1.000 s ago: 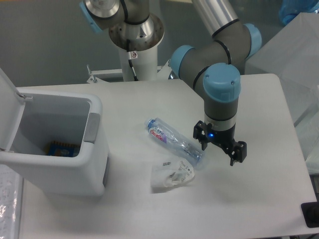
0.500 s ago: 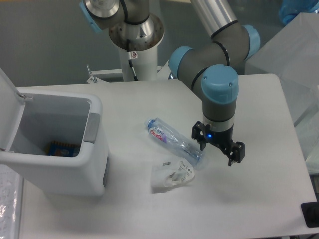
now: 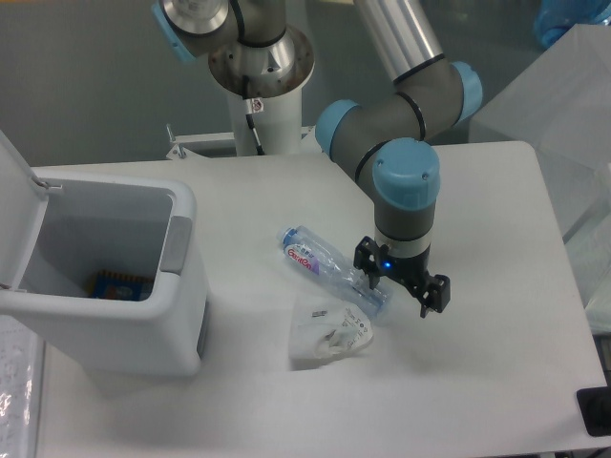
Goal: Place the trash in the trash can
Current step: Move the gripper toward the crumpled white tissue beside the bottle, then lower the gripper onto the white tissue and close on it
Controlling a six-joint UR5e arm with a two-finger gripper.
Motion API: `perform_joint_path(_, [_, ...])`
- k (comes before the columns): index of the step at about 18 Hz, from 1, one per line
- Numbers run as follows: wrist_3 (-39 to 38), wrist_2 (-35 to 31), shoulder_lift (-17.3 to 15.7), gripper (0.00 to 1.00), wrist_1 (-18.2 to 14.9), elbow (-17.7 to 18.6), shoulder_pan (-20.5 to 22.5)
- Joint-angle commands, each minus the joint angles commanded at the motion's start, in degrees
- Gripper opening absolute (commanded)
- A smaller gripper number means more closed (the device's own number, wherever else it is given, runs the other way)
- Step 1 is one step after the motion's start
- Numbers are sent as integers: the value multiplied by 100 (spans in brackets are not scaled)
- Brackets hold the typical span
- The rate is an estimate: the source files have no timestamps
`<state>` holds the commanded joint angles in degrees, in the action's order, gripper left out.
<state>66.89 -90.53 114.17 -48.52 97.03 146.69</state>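
The trash lies in the middle of the table: a crushed clear plastic bottle (image 3: 329,268) with a red-and-blue label, lying diagonally, and a crumpled white wrapper (image 3: 329,334) just in front of it. My gripper (image 3: 401,284) hangs open above the bottle's lower right end, one finger over that end and the other out to the right. Nothing is between the fingers. The white trash can (image 3: 95,277) stands at the left with its lid swung up and open. Something blue and yellow lies at its bottom.
The arm's base column (image 3: 260,86) rises at the table's back edge. A translucent box (image 3: 563,105) stands at the far right corner. A dark object (image 3: 597,412) sits at the table's front right edge.
The gripper has shifted left by a small amount, from beside the bottle's lower end to over it. It stays open. Bottle, wrapper and trash can have not moved.
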Motion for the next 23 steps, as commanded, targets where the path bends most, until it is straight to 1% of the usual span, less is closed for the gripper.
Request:
perform_joint_path(2, [-315, 9, 17, 100, 0, 27, -52])
perform_joint_path(3, [-517, 9, 78, 100, 9, 1, -157])
perform_joint_path(8, [-1440, 9, 421, 100, 9, -298, -509])
perform_joint_path(9, [-1537, -9, 509, 100, 9, -359, -579])
perform_joint_path(11, [-1565, -35, 650, 100, 9, -369, -685])
perform_joint_path(13, [-1573, -35, 668, 100, 9, -360, -799])
perform_joint_path(15, [-1635, -44, 668, 100, 9, -264, -931])
perform_joint_path(18, [-1977, -53, 729, 100, 17, -245, -1011])
perform_joint_path(19, [-1986, -70, 782, 96, 35, -307, -1020])
perform_joint_path(20, [-2004, -140, 791, 74, 35, -351, -1020])
perform_joint_path(21, [-1995, -236, 782, 42, 35, -351, -1028])
perform_joint_path(22, [-1995, -342, 782, 15, 35, -343, -1028])
perform_joint_path(23, [-1995, -430, 791, 0, 35, -351, -1046])
